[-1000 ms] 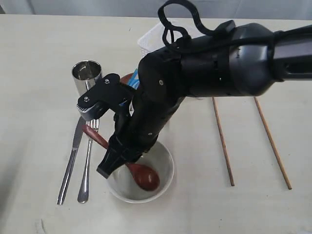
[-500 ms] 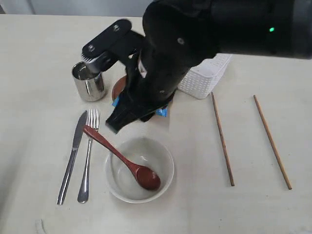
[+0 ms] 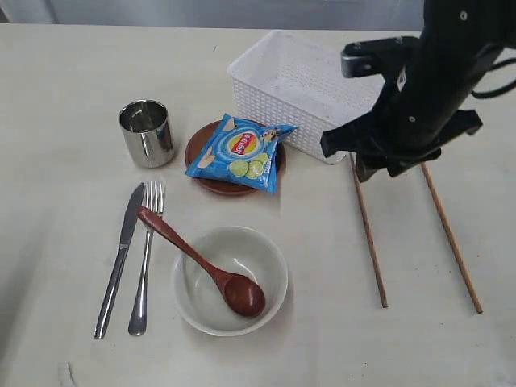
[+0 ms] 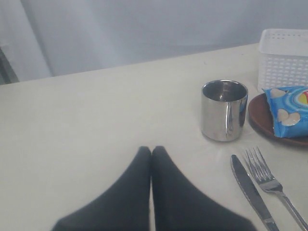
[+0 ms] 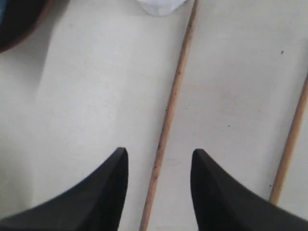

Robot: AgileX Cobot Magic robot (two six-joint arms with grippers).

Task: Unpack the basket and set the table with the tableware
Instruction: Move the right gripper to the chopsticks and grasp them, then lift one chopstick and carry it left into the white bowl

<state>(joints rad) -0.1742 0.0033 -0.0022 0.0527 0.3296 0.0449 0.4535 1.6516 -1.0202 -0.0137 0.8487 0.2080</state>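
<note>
Right wrist view: right tool (image 5: 160, 151), jaws apart, empty, over one chopstick (image 5: 175, 86)

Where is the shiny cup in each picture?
Exterior view: the steel cup stands upper left, beside the plate.
Left wrist view: the steel cup stands beyond the knife and fork, near the plate.
Right wrist view: not in it.
Shared landmark: the white basket, next to the plate in both.
</note>
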